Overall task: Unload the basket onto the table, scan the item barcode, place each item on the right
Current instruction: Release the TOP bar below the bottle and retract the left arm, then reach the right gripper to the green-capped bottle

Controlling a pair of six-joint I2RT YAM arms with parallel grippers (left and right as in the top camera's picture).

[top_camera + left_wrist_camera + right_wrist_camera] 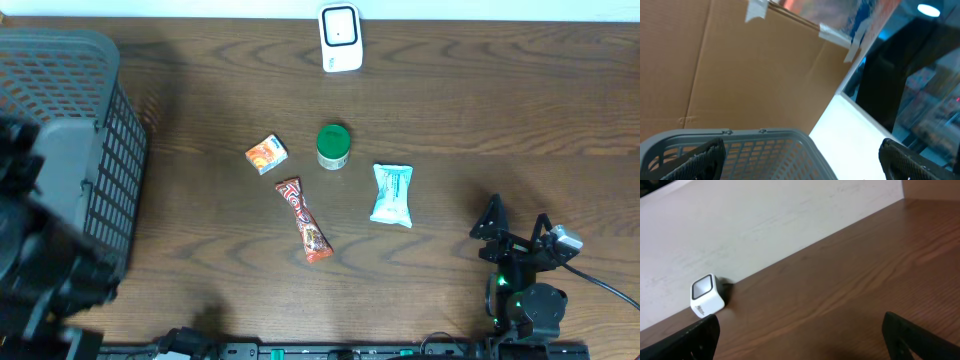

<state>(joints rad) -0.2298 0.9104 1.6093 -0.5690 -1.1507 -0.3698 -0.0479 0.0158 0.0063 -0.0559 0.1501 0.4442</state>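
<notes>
Scanner (340,38), a small white box, stands at the far edge of the dark wood-grain table (500,100), against a plain white wall (765,220); the right wrist view shows it (707,297) at far left. Four items lie mid-table, all apart: an orange packet (267,154), to its right a green-lidded jar (333,146), a red candy bar (303,220) nearer, and a pale blue pouch (392,194) further right. A grey mesh basket (70,150) fills the left side. The right gripper (515,225) sits near right, jaws spread wide and empty. The left gripper (802,165) is likewise released, above the basket (765,145), facing a taped cardboard panel (740,65).
</notes>
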